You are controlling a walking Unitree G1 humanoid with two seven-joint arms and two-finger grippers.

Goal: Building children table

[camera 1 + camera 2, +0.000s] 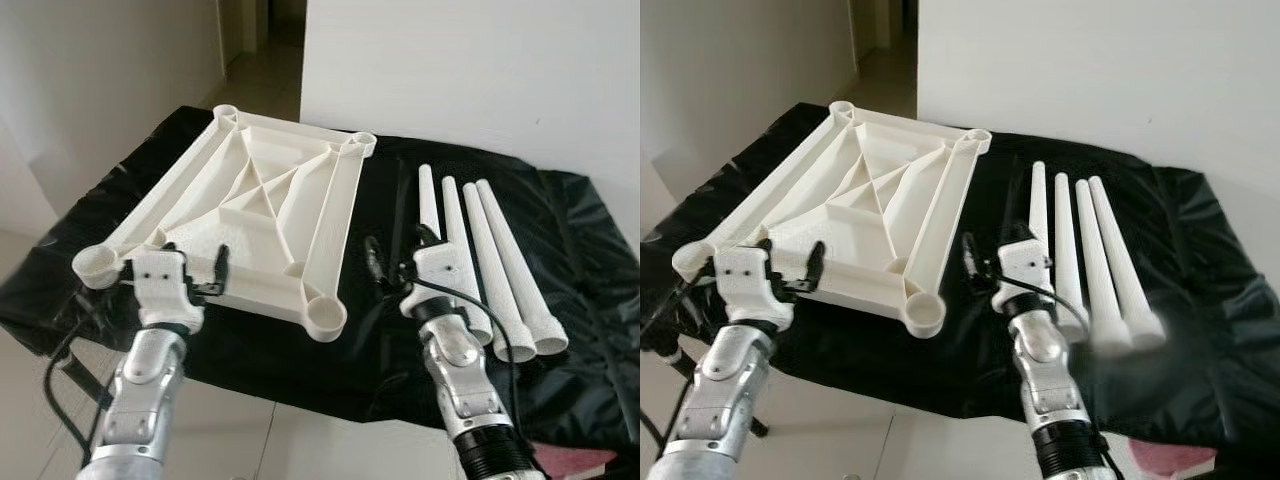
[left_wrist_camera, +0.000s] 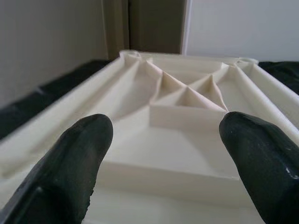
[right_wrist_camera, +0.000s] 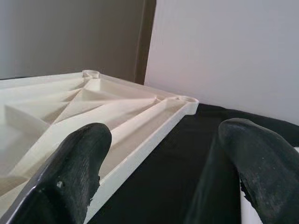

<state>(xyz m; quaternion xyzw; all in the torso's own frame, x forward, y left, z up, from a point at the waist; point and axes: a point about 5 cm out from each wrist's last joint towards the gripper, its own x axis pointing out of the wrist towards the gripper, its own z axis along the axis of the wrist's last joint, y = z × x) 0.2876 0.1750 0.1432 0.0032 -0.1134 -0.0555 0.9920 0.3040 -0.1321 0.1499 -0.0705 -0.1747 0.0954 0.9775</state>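
From the left eye view, a white table top (image 1: 255, 215) is lying upside down on a surface draped in black sheeting (image 1: 560, 260), its ribbed underside facing up and a round socket sitting at each corner. Four white table legs (image 1: 490, 265) are lying side by side on the sheeting to the right of the table top, apart from it, with their wide ends toward the robot. The left hand (image 1: 192, 268) is hovering at the near edge of the table top, beside its near left corner, with its fingers spread apart. The right hand (image 1: 400, 255) is hanging over the black gap between the table top and the legs, fingers likewise parted, holding nothing. The right eye view is showing the same layout, with the near right socket (image 1: 923, 312) of the table top sitting just left of the right arm. In the left wrist view, two black fingertips (image 2: 74, 161) are standing wide apart, framing the ribbed underside of the table top, which is stretching away toward a pale wall. In the right wrist view, the parted fingertips (image 3: 77, 163) are framing the table top's long side edge and the black sheeting beside it.
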